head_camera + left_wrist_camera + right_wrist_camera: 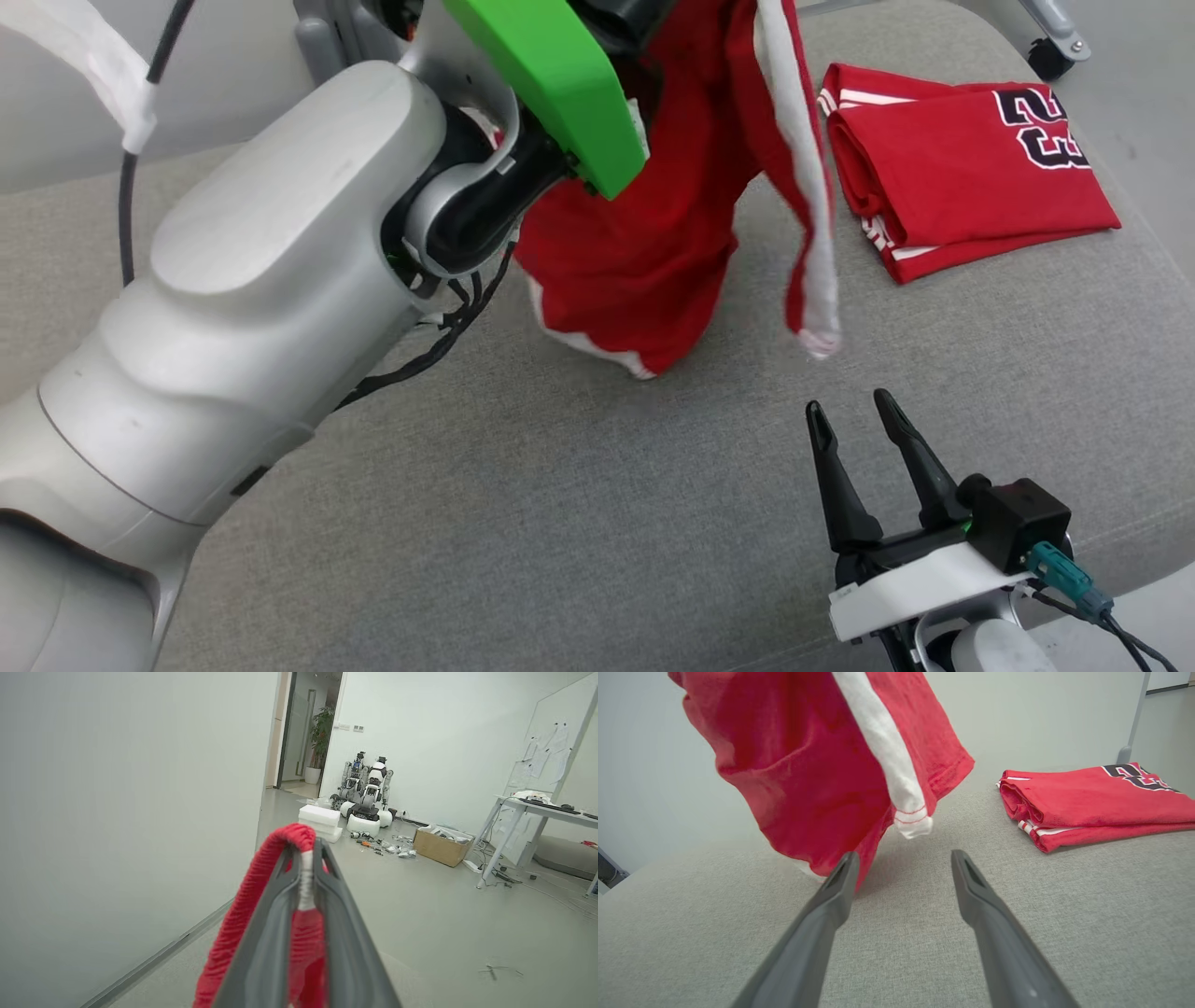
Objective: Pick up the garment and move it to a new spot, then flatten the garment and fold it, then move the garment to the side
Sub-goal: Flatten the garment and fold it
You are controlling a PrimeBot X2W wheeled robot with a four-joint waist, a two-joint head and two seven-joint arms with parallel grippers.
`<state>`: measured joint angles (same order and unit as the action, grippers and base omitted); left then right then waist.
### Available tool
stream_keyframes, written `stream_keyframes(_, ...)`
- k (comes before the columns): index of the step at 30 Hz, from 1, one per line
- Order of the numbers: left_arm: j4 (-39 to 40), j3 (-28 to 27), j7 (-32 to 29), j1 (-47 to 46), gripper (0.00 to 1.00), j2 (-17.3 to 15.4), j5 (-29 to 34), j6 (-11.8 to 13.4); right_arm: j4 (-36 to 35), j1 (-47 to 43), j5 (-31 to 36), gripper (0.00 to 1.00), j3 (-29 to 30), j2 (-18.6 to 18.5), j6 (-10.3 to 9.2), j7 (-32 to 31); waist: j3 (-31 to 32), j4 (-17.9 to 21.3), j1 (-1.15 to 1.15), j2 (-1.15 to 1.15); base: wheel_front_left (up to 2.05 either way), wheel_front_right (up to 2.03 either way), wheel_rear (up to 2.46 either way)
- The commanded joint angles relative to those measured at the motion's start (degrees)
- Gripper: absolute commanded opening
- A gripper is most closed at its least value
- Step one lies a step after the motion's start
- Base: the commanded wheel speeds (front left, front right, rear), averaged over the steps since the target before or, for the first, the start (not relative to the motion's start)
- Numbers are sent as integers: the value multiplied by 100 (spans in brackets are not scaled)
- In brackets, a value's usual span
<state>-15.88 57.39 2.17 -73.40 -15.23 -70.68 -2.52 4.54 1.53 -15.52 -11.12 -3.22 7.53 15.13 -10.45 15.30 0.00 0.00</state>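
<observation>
Garment (644, 233), red with a white stripe (808, 187), hanging in a loose bunch over the grey cushion (560, 523), held up by one edge only. Lowest corner close to the cushion or just touching it; not possible to tell which. Raised this high most likely to get the cloth free of the cushion and carry it to a new spot without dragging.

Left arm (261, 280), pale and bulky, lifted across the near side, with a green cover (560, 84) at the wrist hiding the grip in the head view.

Second red shirt (971, 177), folded, with dark numbers, lying flat to the right, well apart from the hanging one; probably placed there to leave the middle free.

Right hand (851, 406) low near the front edge of the cushion, fingers spread wide, holding nothing, pointing toward the hanging cloth; seems ready to catch a free corner for the flattening.

Left hand (308, 847) closed tight on a ribbed red hem, with a white strip pinched between the fingers.

Task judged at its first step: lifted, not yet put down.
</observation>
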Motion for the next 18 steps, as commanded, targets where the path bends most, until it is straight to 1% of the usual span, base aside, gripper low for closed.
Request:
stream_keyframes(1,-10,-8,-93,139,0,-120,-83,91,-20,-47,36,100,36,-2,-10,-1,57,-92,0,0,0,0,0)
stream_keyframes(4,111,132,-199,577,0,-367,-155,289,-49,-63,53,100,58,-17,-10,-1,65,-194,0,0,0,0,0)
stream_keyframes(6,239,261,-131,1020,0,-588,-120,441,-77,-54,60,100,67,-28,-10,-1,31,-269,0,0,0,0,0)
stream_keyframes(11,344,452,493,2496,0,-1054,-202,753,-105,20,60,100,41,-84,-10,-1,-144,-485,0,0,0,0,0)
stream_keyframes(14,220,534,891,3141,0,-1151,-179,830,-118,56,78,100,64,-130,-10,-1,-227,-610,0,0,0,0,0)
stream_keyframes(17,175,554,1173,3589,0,-1196,30,718,-136,73,103,100,125,-186,-10,-1,-281,-748,0,0,0,0,0)
stream_keyframes(18,190,567,1218,3684,26,-1209,149,634,-136,77,112,100,133,-199,-10,-1,-289,-791,0,0,0,0,0)
